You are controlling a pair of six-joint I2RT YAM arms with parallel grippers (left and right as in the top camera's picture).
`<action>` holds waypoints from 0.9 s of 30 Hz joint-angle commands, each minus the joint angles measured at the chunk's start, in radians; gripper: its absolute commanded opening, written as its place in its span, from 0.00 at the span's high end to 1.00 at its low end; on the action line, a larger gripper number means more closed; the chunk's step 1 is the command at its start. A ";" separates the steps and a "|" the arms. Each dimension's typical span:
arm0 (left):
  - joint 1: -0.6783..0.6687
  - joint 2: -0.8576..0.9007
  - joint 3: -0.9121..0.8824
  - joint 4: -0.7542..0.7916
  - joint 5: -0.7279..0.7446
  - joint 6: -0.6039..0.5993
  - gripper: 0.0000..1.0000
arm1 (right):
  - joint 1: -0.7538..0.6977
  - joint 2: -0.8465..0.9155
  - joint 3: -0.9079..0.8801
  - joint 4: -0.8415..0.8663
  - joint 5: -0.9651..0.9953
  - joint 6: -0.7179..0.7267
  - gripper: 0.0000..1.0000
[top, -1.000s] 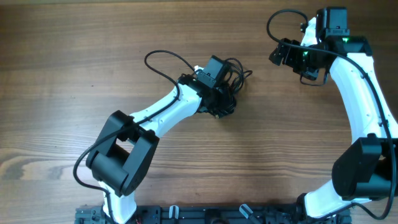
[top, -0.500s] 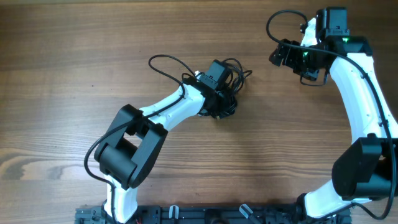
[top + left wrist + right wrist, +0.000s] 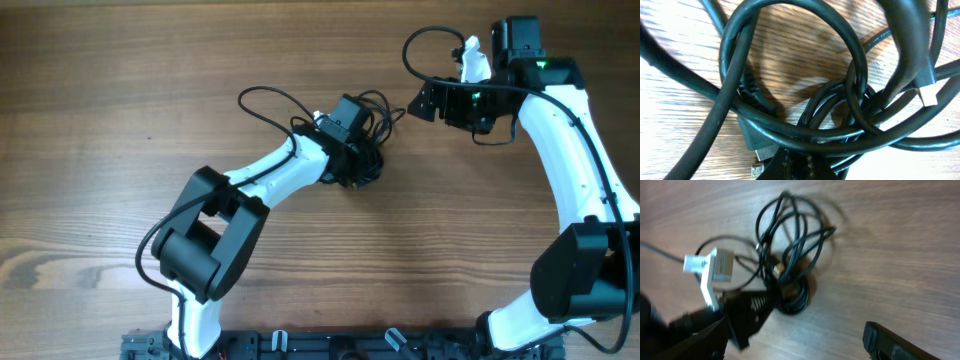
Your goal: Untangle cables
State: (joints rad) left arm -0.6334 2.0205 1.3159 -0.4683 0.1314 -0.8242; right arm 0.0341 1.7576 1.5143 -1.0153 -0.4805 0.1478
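Overhead: left gripper (image 3: 358, 168) pinched shut on cables (image 3: 383, 120) — right gripper (image 3: 425, 100) (empty) gapes wide.

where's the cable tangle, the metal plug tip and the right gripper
cables (image 3: 910, 35): left wrist view, thick cord at upper right
plug (image 3: 926, 96): left wrist view, its metal tip
right gripper (image 3: 419, 102): overhead view, between its fingertips

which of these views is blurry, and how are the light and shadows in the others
Right wrist view: blurry throughout, the cables and wood grain smeared. Left wrist view: extremely close, strands fill the frame fairly sharp, casting soft dark shadows on the table. Overhead view: sharp, evenly lit, no glare.
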 commanded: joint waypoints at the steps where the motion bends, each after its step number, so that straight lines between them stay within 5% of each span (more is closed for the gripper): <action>1: 0.078 -0.096 -0.006 -0.015 -0.036 0.008 0.96 | 0.021 -0.029 0.015 -0.024 -0.084 -0.068 0.13; 9: 0.124 -0.186 -0.006 -0.116 -0.009 0.008 0.96 | 0.179 -0.005 0.015 -0.040 0.021 -0.010 0.24; 15: 0.126 -0.186 -0.006 -0.116 0.048 0.007 0.96 | 0.250 0.082 0.015 0.020 0.021 0.038 0.53; 27: 0.117 -0.186 -0.007 -0.117 0.111 -0.108 0.96 | 0.273 0.246 0.015 0.109 -0.027 0.098 0.60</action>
State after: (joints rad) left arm -0.5114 1.8530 1.3128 -0.6033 0.1875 -0.8780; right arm 0.3004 1.9682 1.5146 -0.9367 -0.4709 0.2161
